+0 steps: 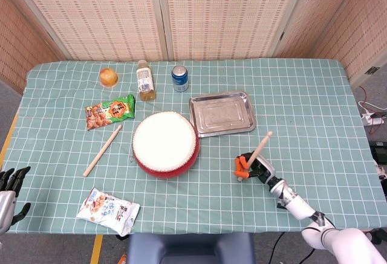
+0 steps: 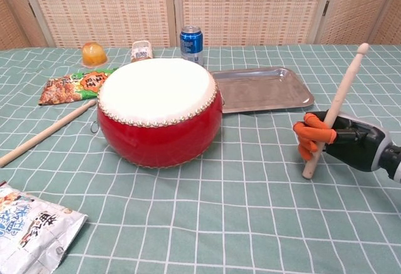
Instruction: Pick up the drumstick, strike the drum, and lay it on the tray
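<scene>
My right hand (image 1: 253, 167) (image 2: 332, 141) grips a wooden drumstick (image 1: 256, 153) (image 2: 333, 108) to the right of the drum. The stick stands steeply, its round tip up and its butt low over the tablecloth. The red drum (image 1: 165, 144) (image 2: 158, 108) with a white skin sits mid-table. The metal tray (image 1: 221, 113) (image 2: 260, 89) lies just behind the drum, to its right, with nothing in it. A second drumstick (image 1: 103, 150) (image 2: 45, 133) lies flat left of the drum. My left hand (image 1: 9, 189) rests off the table's front left corner, fingers apart, holding nothing.
A blue can (image 1: 179, 78) (image 2: 192, 43), a tea bottle (image 1: 144, 80) and an orange jelly cup (image 1: 108, 77) (image 2: 92, 54) stand along the back. A green snack bag (image 1: 109, 112) (image 2: 74, 86) lies left of the drum, a white snack bag (image 1: 109, 211) (image 2: 28, 227) near the front edge.
</scene>
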`<state>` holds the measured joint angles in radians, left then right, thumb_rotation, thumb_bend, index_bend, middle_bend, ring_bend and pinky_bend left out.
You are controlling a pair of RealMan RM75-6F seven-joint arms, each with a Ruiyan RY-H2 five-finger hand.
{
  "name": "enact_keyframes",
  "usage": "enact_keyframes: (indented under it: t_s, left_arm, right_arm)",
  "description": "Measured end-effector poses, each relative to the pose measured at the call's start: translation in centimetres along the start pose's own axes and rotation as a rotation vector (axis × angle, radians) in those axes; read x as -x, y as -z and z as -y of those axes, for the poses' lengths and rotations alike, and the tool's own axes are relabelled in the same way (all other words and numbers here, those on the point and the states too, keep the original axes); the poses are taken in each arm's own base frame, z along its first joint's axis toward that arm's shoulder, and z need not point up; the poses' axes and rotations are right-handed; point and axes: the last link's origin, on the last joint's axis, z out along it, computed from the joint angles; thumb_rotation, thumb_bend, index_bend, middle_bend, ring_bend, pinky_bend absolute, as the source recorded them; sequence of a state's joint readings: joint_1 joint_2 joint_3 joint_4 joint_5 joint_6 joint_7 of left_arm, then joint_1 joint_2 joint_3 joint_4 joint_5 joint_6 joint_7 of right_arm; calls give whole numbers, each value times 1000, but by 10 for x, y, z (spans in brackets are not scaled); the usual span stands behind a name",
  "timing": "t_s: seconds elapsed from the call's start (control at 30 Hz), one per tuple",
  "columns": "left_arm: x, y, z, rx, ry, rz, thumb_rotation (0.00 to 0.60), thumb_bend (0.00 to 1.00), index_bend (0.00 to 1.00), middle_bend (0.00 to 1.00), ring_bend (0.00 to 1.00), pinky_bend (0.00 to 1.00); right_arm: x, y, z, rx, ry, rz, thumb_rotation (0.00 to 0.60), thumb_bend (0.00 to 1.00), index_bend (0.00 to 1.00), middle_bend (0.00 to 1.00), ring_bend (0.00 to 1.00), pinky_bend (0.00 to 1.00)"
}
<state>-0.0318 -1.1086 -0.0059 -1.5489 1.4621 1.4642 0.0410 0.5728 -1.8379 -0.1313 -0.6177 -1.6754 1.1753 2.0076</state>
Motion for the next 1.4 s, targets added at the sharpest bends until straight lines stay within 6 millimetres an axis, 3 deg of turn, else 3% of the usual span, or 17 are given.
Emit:
enact_keyframes:
  t_s: [0.2, 0.37, 0.6, 0.77, 0.93, 1.1, 1.4]
  left_arm:
    - [1, 0, 0, -2, 0, 4, 600, 265, 70, 102, 28, 37]
    - [2, 0, 1, -6, -1, 5, 600, 265, 70, 102, 21, 37]
    - [2, 0, 1, -5, -7, 15, 600, 271, 70, 103, 21, 35]
    - [1, -1, 1, -3, -9, 17, 600, 292, 70, 103, 20, 36]
    - [0, -2, 0, 2, -5, 16, 600, 313, 70, 103, 21, 38]
    - [0, -3, -2, 9, -3, 8, 600, 313, 70, 103, 21, 38]
    - [0, -2, -2, 16, -2, 10, 600, 314, 70, 103, 21, 38]
  right_arm:
    - [8, -7, 1, -3, -6, 10, 600, 108, 1000, 891, 978, 975]
    - [14, -9, 5, -21, -16, 18, 600, 113, 1000, 967, 1000, 1000]
    - [19, -7, 16, -76, -25, 22, 600, 388, 1000, 1000, 1000, 1000]
    - [16, -4, 29, -113, 54, 28, 600, 445, 1000, 1000, 1000, 1000]
    - [10, -6, 50, -130, 255, 23, 600, 478, 1000, 1000, 1000, 1000]
    - [6, -15, 81, -119, 571, 8, 600, 479, 1000, 1000, 1000, 1000]
    - [18, -50, 138, -72, 1220, -31, 600, 501, 1000, 1000, 1000, 1000]
